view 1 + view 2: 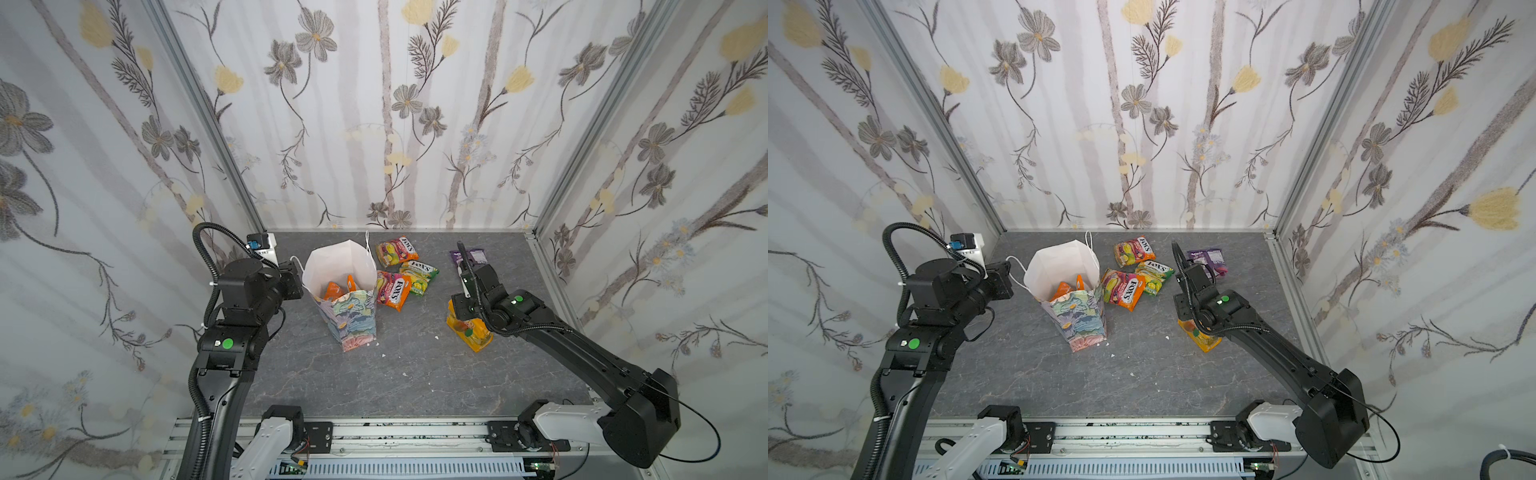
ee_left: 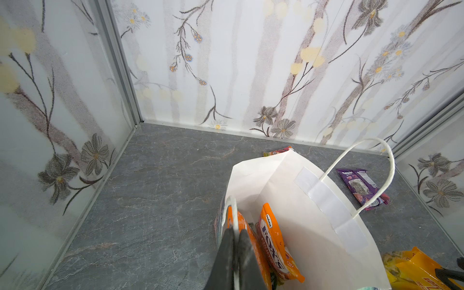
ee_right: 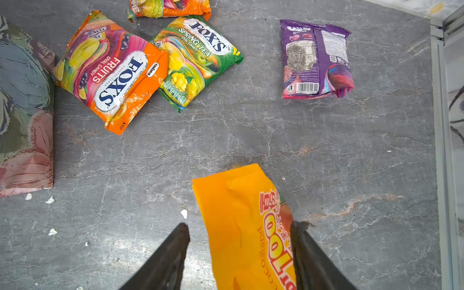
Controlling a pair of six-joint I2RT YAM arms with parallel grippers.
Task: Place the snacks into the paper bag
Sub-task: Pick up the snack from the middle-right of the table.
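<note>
The paper bag (image 1: 353, 320) stands open left of centre, two orange packets (image 2: 273, 241) upright inside it. My left gripper (image 2: 234, 229) is shut on the bag's near white cord handle (image 2: 234, 211) at the rim. Right of the bag lie two orange-pink FOX'S packets (image 1: 394, 293) (image 1: 397, 250), a green one (image 3: 198, 60) and a purple one (image 3: 315, 59). The yellow packet (image 3: 238, 226) lies under the fingers of my open right gripper (image 3: 241, 226); neither finger touches it.
The grey marble tabletop (image 1: 415, 374) carries small white scraps (image 1: 384, 356) in front of the bag. Flowered walls close in the back and both sides. A metal rail (image 1: 415, 434) with the arm bases runs along the front.
</note>
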